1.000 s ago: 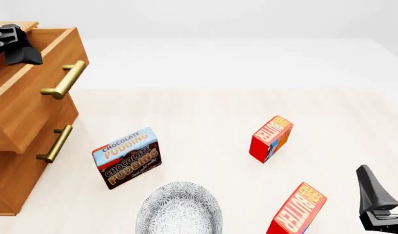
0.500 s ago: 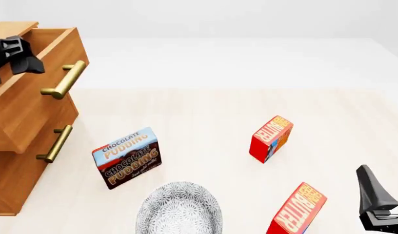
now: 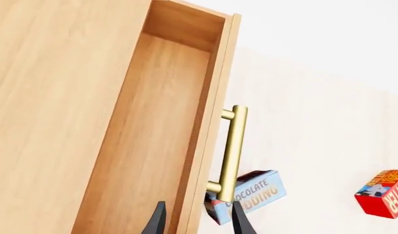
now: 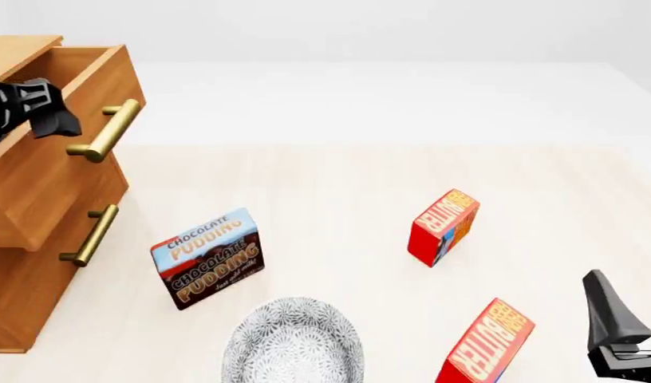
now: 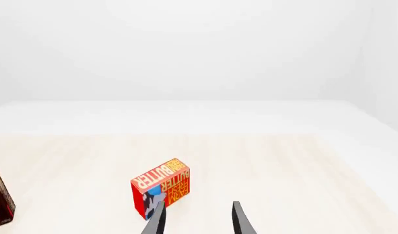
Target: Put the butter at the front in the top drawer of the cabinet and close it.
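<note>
Red butter (image 4: 487, 345) stands tilted on the bench's near right, just left of the right gripper (image 4: 624, 327) (fingers apart, empty, nearer arm); left gripper (image 4: 33, 108), apart, over the open top drawer (image 4: 60, 152).

- two butter boxes, one at the front (image 4: 485, 345) and one further back (image 4: 443, 227)
- one chocolate pudding box (image 4: 207, 257)
- one patterned bowl (image 4: 293, 341)
- one cabinet (image 4: 28, 199), two brass handles, upper (image 4: 104, 130) and lower (image 4: 89, 234)
</note>
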Controlling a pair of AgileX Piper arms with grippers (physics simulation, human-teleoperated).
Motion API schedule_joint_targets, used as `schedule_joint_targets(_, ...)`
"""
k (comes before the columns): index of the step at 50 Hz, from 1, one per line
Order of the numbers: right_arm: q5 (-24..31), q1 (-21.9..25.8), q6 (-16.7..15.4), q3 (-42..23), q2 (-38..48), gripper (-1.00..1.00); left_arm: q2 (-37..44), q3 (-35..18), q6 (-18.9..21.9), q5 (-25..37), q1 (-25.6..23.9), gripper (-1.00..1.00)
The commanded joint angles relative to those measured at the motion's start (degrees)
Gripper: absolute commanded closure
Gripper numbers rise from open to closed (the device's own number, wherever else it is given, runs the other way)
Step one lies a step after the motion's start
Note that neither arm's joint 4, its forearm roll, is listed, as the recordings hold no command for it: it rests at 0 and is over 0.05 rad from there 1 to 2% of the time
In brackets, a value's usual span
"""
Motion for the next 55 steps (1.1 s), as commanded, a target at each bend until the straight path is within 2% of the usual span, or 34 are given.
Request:
schedule_joint_targets(1,0.3,0.0,0.0,0.1,-0.5,-1.00,0.7,1.4,-0.1,-0.8,-0.4,-1.00)
schedule_joint_targets(11,0.3,0.0,0.0,0.1,-0.4,-1.00,1.0,3.4,-0.1,-1.3,-1.6,-1.00)
schedule_joint_targets(30,0.3,0.0,0.0,0.1,-0.4,-1.00,1.2,4.3,-1.5,-1.3,-8.4,-1.00)
schedule_joint_targets(55,0.3,0.0,-0.1,0.1,-0.4,-1.00,2.9,3.1,-1.8,-1.6,-14.5,-1.00)
